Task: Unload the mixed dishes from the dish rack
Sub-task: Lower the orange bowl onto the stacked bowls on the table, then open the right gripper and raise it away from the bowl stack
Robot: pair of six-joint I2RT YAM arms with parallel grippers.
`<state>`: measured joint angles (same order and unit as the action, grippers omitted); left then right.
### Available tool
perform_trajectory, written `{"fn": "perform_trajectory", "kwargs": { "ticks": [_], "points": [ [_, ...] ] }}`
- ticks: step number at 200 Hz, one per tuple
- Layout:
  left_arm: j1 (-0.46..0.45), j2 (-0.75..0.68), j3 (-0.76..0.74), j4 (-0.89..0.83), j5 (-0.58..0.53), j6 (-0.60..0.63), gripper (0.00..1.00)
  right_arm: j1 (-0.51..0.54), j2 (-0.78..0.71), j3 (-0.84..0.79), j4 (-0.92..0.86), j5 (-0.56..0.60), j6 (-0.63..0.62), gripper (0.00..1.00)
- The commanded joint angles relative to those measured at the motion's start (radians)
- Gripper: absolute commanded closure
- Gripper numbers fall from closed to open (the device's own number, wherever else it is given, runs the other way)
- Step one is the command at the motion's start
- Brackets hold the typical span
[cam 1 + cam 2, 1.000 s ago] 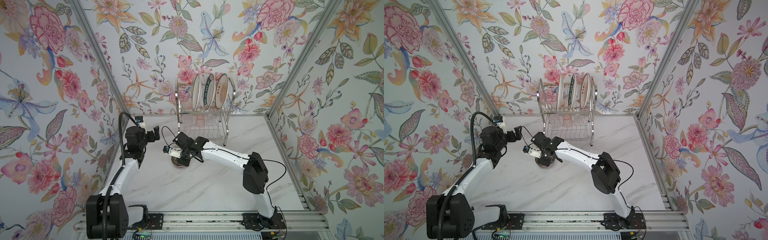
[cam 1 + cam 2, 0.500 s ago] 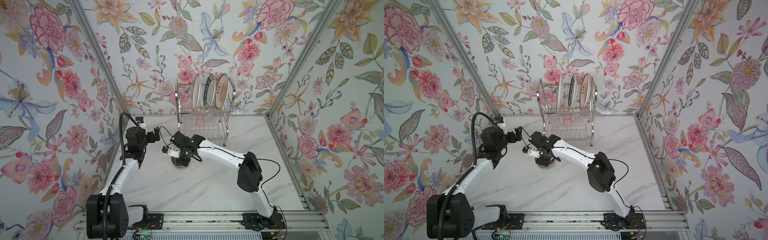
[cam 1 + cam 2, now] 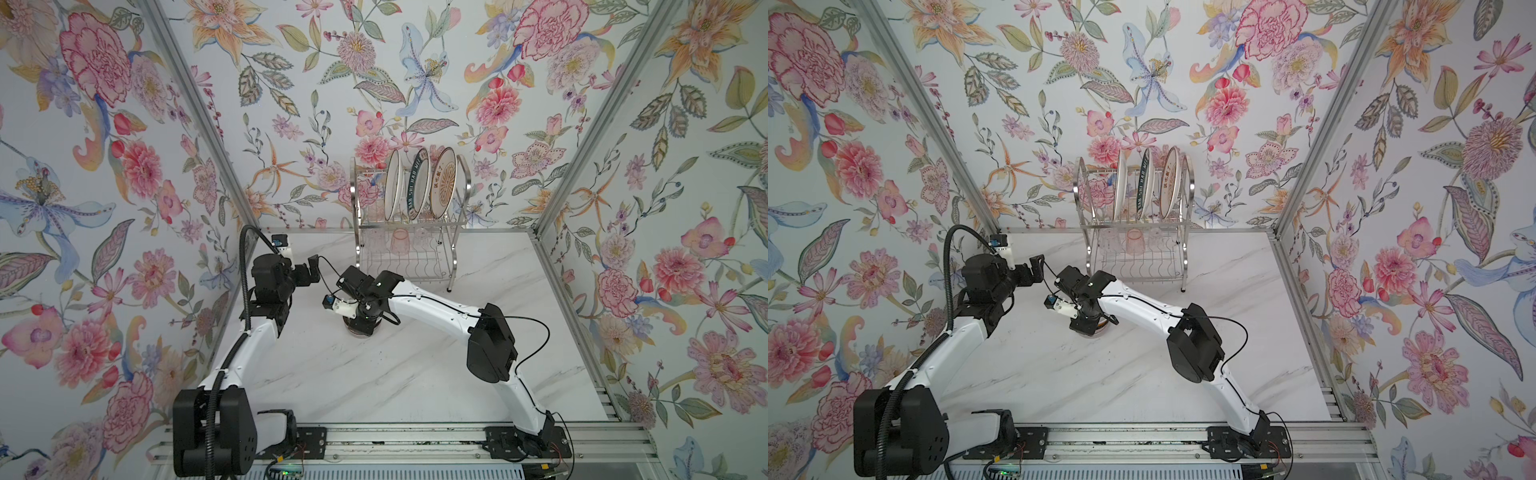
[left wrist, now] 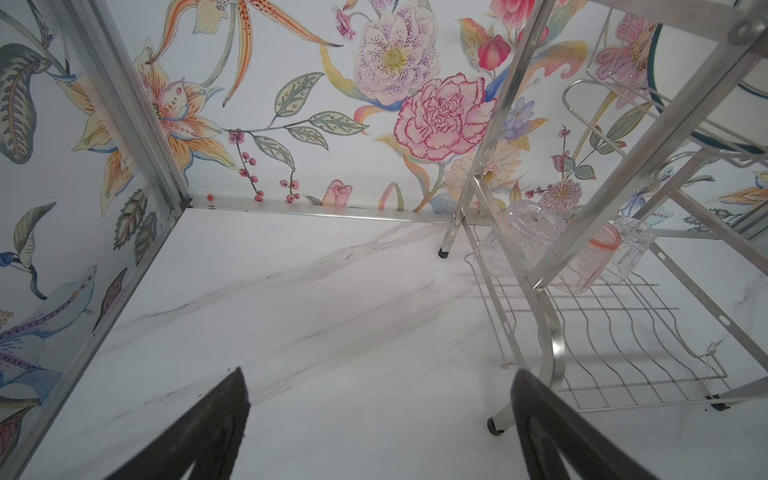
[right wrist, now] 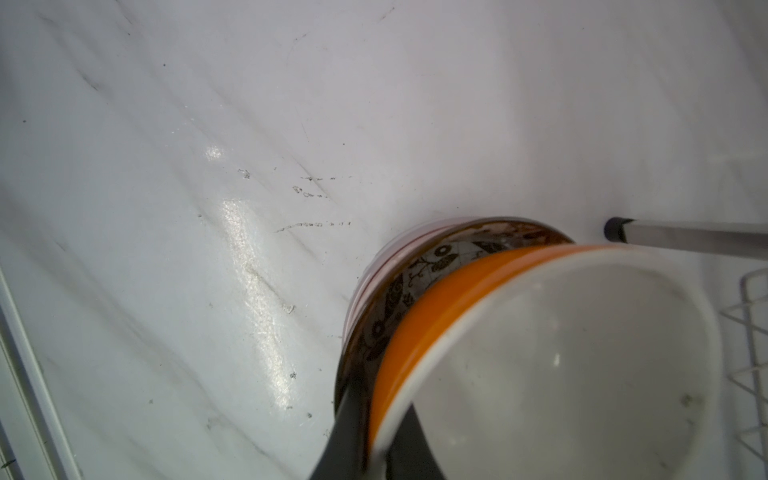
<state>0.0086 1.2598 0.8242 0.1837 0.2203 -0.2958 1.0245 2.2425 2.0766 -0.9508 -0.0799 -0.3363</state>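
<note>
1. Pinching the orange bowl [image 5: 540, 365] by its rim, your right gripper [image 5: 376, 436] is clamped with one finger inside the wall and one outside. The bowl tilts into a leaf-patterned bowl [image 5: 419, 270]. That bowl is nested in a pale bowl [image 5: 372, 270] on the marble-look table [image 3: 374, 374], near a front leg of the dish rack [image 3: 403, 266].
2. Your left gripper [image 4: 380, 371] hangs spread wide with nothing between its fingers, facing the rack's near corner.
3. On the rack's top tier, a white plate [image 3: 392, 185], a teal-lettered plate [image 3: 417, 183] and a sunburst plate [image 3: 442, 183] stand on edge in the slots. Below them, a pink glass [image 4: 590, 266] sits between two clear glasses [image 4: 523, 237].
4. The bowls look like glazed ceramic: hard, smooth, probably slick and easy to chip. Level the orange one and settle it fully before you let go.
5. The plates will likely be the heaviest pieces. Take each by its upper rim and lift it straight out of its slot.
6. The glasses look light, thin and brittle, so grip them across the body with gentle pressure. The shiny wire rack may shift if you knock it.
</note>
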Motion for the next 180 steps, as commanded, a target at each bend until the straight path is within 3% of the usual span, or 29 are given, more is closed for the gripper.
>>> {"fn": "perform_trajectory", "kwargs": {
  "ticks": [1, 110, 180],
  "points": [
    [0.012, -0.005, 0.001, -0.005, -0.007, 0.020, 0.01, 0.002, 0.007, 0.037, -0.028, -0.007, 0.021, 0.84],
    [0.011, -0.017, 0.000, -0.003, 0.005, 0.027, 0.01, 0.002, -0.020, 0.042, -0.034, 0.016, 0.074, 0.59],
    [0.011, -0.025, 0.016, -0.026, 0.001, 0.030, 0.01, 0.003, -0.047, 0.035, -0.016, -0.007, 0.105, 0.55]
  ]
}}
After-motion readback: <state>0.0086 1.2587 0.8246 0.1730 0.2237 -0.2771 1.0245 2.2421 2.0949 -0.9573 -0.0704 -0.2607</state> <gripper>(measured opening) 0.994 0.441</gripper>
